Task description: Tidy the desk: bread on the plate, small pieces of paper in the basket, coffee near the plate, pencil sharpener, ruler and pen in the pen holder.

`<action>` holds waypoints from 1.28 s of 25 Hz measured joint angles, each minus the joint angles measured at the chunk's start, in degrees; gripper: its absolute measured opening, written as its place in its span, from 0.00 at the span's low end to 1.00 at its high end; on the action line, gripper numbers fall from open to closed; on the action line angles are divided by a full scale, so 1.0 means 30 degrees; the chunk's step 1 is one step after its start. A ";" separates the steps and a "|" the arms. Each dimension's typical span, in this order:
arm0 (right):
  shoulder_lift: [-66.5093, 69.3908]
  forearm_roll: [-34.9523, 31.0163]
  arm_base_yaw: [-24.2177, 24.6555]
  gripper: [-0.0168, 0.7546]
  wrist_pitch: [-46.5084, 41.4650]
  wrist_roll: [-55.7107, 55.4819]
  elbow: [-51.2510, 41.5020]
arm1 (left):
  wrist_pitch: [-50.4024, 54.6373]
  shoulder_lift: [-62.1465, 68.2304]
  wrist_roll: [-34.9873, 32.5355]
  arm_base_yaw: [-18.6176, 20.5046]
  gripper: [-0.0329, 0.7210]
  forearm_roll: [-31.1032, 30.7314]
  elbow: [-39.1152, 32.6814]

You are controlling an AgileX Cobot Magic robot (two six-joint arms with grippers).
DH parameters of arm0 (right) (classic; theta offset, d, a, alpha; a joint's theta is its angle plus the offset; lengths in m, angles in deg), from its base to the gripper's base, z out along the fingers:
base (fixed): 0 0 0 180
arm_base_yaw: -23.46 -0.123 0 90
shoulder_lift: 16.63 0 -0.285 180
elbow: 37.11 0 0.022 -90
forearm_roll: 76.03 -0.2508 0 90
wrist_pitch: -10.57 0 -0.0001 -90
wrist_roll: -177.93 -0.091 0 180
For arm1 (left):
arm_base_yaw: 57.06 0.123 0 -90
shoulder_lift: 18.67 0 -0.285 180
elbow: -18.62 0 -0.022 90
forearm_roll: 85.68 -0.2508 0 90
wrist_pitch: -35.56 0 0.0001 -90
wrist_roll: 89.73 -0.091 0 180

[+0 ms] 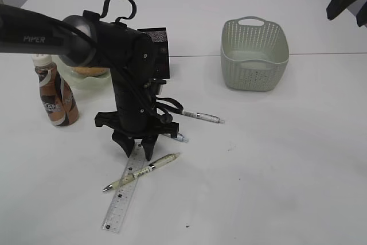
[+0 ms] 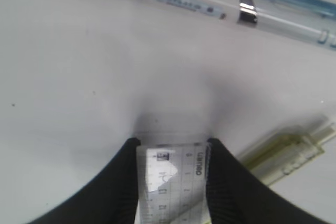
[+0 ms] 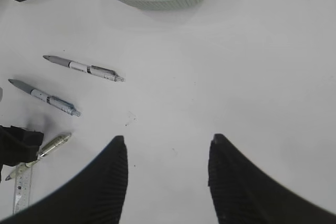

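While my left gripper (image 2: 172, 148) closes its jaws on the narrow end of the clear flat plastic ruler (image 1: 122, 196) lying on the white bench (image 1: 275, 159), I expect it to be thin, stiff and slippery. My right jaws hang open, holding nothing.

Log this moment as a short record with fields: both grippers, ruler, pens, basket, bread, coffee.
left gripper: fingers either side of the ruler's end, at the desk
right gripper: open, empty, raised above the desk
pens: three loose; the cream pen lies across the ruler
basket: far right, crumpled paper inside
bread: on the plate, mostly hidden by the arm
coffee: upright beside the plate
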 joint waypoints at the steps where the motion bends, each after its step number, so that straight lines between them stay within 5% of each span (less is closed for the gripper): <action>1: 0.0000 0.0000 0.0000 0.50 0.0000 0.0000 0.0000 | 0.0072 0.0000 0.0000 0.0000 0.41 0.0000 0.0000; 32: 0.0000 0.0000 0.0000 0.50 0.0000 0.0000 0.0000 | 0.3461 0.0000 -0.0195 0.0000 0.41 -0.0537 0.2503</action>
